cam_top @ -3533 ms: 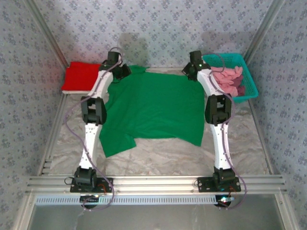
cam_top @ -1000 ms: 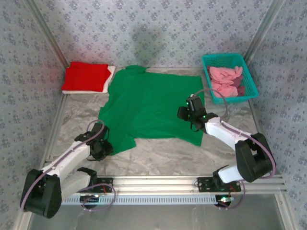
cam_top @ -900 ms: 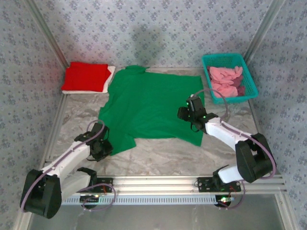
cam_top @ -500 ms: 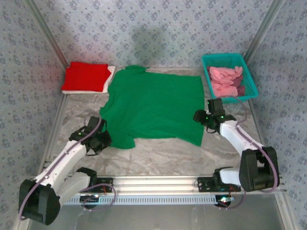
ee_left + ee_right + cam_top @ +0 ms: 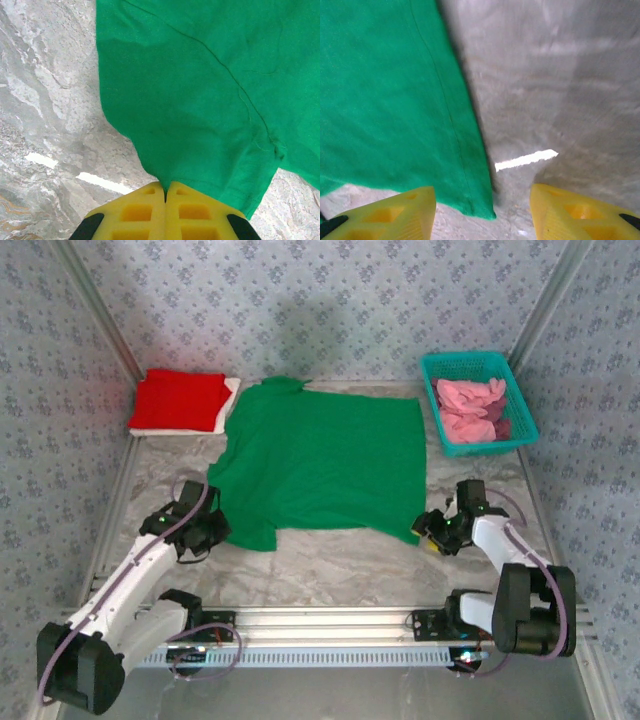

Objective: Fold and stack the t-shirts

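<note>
One green tee [image 5: 320, 460] flat; sleeve in L hand [image 5: 165, 190].

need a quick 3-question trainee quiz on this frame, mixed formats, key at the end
1. True or false: the right gripper has its fingers closed on the green t-shirt.
2. Where does the folded red t-shirt lie? A: on top of the green t-shirt. B: at the table's far left corner. C: in the right gripper.
3. Fill in: the left gripper is shut on the green t-shirt's ____.
Key: 1 false, the fingers stand apart on either side of the near hem corner; 2 B; 3 sleeve.
</note>
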